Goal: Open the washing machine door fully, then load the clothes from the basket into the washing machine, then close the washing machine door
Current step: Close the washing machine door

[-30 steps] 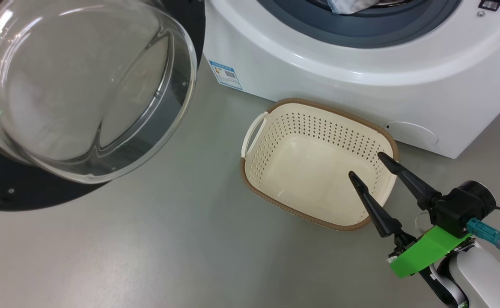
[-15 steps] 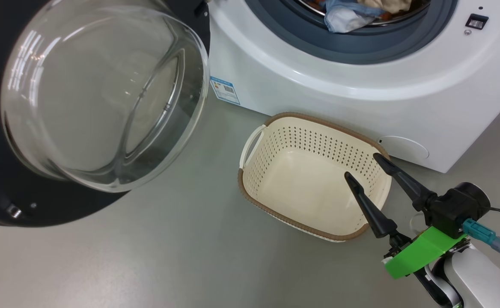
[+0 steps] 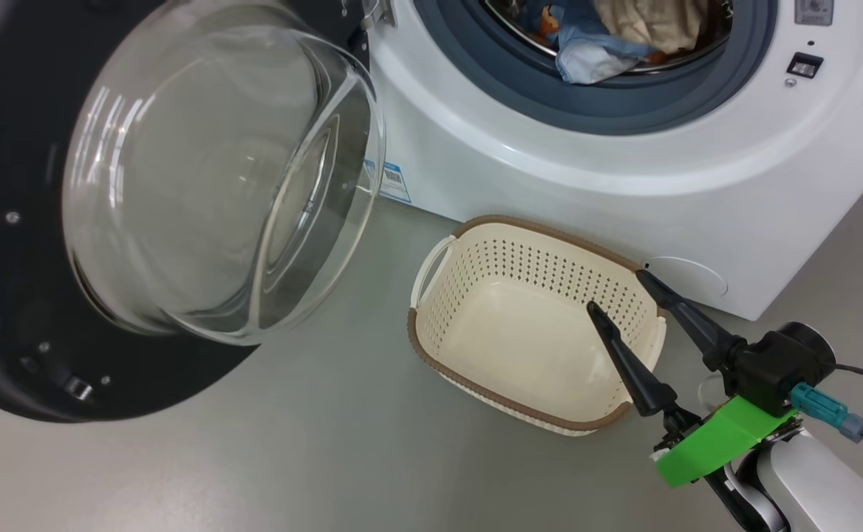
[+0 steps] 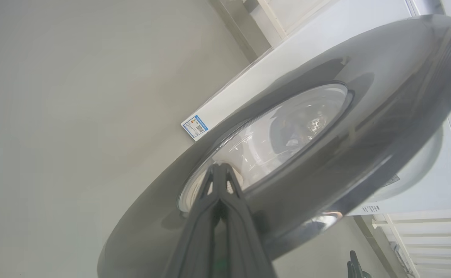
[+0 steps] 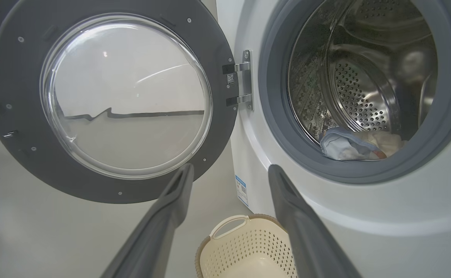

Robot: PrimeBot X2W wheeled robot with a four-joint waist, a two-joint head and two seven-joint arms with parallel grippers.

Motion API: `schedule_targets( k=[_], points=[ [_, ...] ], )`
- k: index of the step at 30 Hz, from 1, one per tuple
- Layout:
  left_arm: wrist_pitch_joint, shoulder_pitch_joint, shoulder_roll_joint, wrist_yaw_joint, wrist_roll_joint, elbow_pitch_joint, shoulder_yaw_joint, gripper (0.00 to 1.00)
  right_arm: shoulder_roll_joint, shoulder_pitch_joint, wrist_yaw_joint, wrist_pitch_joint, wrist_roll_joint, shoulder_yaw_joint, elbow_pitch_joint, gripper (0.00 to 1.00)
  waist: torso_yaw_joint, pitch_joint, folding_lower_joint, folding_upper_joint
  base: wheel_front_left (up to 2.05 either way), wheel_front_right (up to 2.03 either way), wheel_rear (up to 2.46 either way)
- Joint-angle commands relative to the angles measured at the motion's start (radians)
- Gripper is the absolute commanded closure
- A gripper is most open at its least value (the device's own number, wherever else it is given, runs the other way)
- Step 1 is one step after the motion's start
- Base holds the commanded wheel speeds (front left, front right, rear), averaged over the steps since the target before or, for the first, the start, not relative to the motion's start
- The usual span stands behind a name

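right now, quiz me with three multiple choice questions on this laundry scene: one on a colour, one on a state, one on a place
1. The basket's rim is: A brown, B blue, C green.
2. The washing machine door is: A latched shut, B swung open, C taken off.
3. The clothes lie: A in the basket, B over the washing machine door, C in the washing machine's drum.
Answers: 1 A, a brown band tops its cream wall. 2 B, it stands aside on its hinges. 3 C, blue and cream fabric sits in the steel drum.
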Motion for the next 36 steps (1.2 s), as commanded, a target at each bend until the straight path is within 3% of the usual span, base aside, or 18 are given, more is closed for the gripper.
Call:
schedule_targets(
  k=[1,20,36],
  points=[
    [0.026,-0.006,0.062,-0.001,-0.014,-0.047,0.026,1.00,0.004,0.023,0.005,-0.008,0.002,0.005,-0.022,0.00,-0.006,-0.010,0.0001,0.0000,0.00,0.00,0.00],
    [0.176,0.043,0.030,-0.001,-0.055,-0.317,-0.026,1.00,0.024,0.060,0.005,-0.008,-0.004,-0.039,-0.021,0.00,-0.059,-0.063,0.0001,0.0000,0.00,0.00,0.00],
    [0.228,0.029,-0.046,-0.001,-0.066,-0.508,-0.065,1.00,0.046,0.073,0.005,-0.008,-0.010,-0.064,-0.024,0.00,-0.150,-0.083,0.0001,0.0000,0.00,0.00,0.00]
  ],
)
